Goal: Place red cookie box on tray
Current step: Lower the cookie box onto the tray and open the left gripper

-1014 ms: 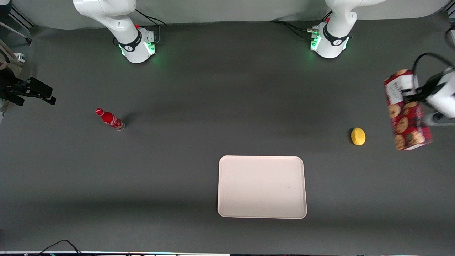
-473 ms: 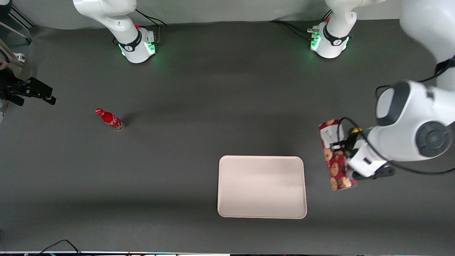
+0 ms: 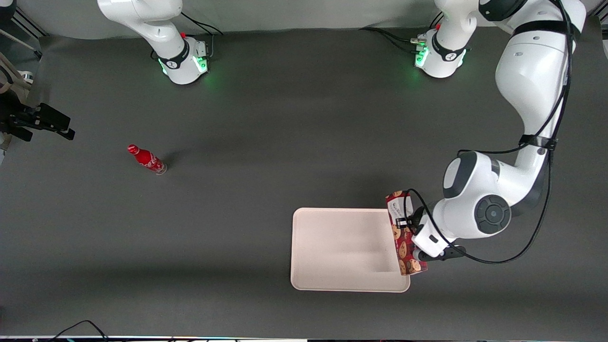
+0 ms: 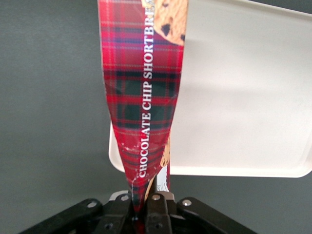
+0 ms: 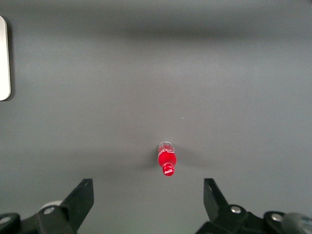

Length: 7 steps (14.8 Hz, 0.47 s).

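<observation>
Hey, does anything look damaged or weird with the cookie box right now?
Yes: the red cookie box looks squashed flat where the gripper clamps it, pinched between the shut fingers. It hangs over the tray edge.

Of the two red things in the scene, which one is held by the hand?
The red cookie box, clamped in the left arm's hand at the tray's edge. The small red bottle stands alone toward the parked arm's end.
</observation>
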Motion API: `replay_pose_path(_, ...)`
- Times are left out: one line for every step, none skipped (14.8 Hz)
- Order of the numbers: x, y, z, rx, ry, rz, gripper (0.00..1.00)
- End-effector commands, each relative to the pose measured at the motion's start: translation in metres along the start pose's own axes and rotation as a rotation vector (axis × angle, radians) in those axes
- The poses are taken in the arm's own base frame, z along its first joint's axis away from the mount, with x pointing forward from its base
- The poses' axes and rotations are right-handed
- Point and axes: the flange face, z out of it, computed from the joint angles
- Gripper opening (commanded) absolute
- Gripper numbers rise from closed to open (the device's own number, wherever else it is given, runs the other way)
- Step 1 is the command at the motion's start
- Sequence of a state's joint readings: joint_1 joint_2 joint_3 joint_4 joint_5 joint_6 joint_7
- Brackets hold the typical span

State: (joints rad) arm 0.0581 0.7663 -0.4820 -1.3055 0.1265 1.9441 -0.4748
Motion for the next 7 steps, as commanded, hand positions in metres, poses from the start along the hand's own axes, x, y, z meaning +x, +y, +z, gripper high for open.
replay_pose_path(0.003, 0.027, 0.017, 0.036, 0.062, 0.020, 0.00)
replay_pose_path(0.005, 0.027, 0.028, 0.066, 0.077, 0.016, 0.00)
replay_pose_path(0.007, 0.023, 0.038, 0.087, 0.075, 0.024, 0.00)
replay_pose_path(0.009, 0.019, 0.042, 0.113, 0.083, 0.035, 0.00)
replay_pose_path(0.012, 0.014, 0.052, 0.142, 0.081, 0.045, 0.00)
replay_pose_path(0.014, 0.011, 0.062, 0.161, 0.079, 0.053, 0.00)
replay_pose_path(0.017, 0.007, 0.070, 0.174, 0.078, 0.056, 0.00)
